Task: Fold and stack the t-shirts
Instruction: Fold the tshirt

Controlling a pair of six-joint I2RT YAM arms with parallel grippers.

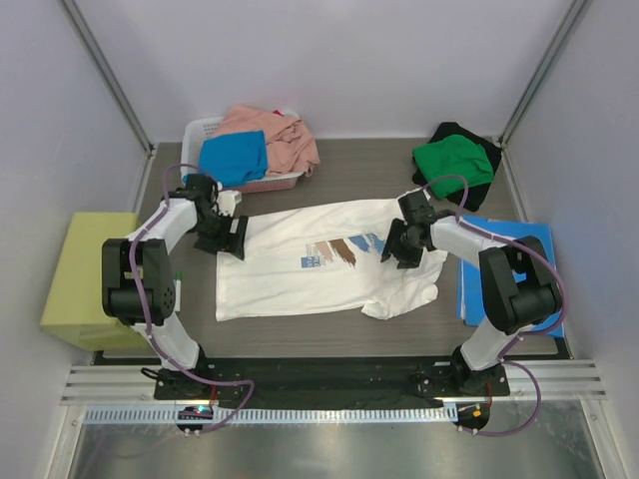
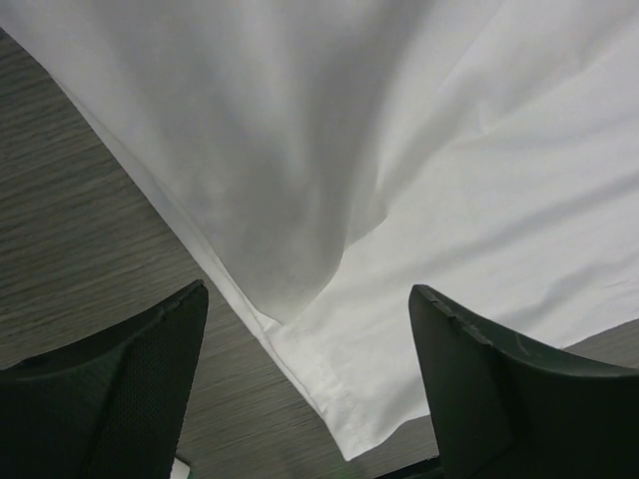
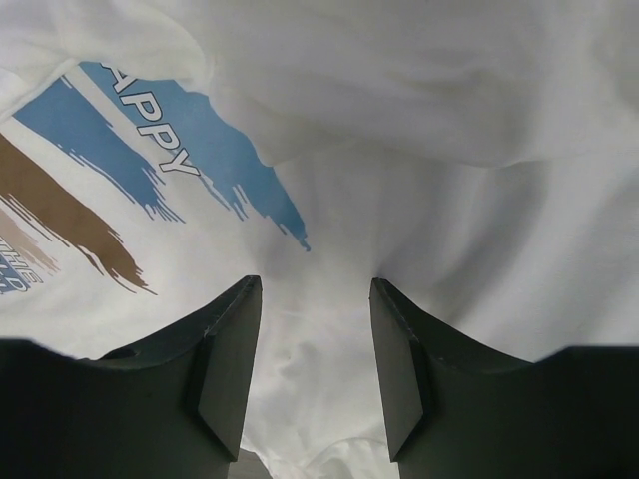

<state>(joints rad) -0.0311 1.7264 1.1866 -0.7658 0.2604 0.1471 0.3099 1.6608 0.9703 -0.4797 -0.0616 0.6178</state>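
On a grey wood-grain table (image 1: 329,334), a white cotton t-shirt with a blue-and-brown brushstroke chest print (image 1: 290,284) lies spread face up between the two robot arms. It is mostly flat, with its near right sleeve rumpled into folds.

The left gripper (image 1: 232,238) sits at the shirt's far left corner. In its wrist view the two dark fingers (image 2: 120,389) stand wide apart, with the stitched corner of the hem lying on the table between them, not pinched.

The right gripper (image 1: 396,244) rests over the shirt's right end, just right of the print. Its fingers (image 3: 225,359) are partly spread, white cloth shows through the gap, and whether they touch the cloth cannot be told.

Beyond the shirt's left end stands a white plastic slatted basket (image 1: 205,130). It holds a crumpled salmon pink t-shirt (image 1: 280,135), and a bright blue t-shirt (image 1: 233,157) hangs over its front.

Beyond the shirt's right end a green t-shirt (image 1: 451,160) lies bunched on a black t-shirt (image 1: 474,140).

Just right of the white shirt is a flat blue folder (image 1: 509,264). Left of the shirt, off the table's edge, is a pale yellow-green block (image 1: 85,274).
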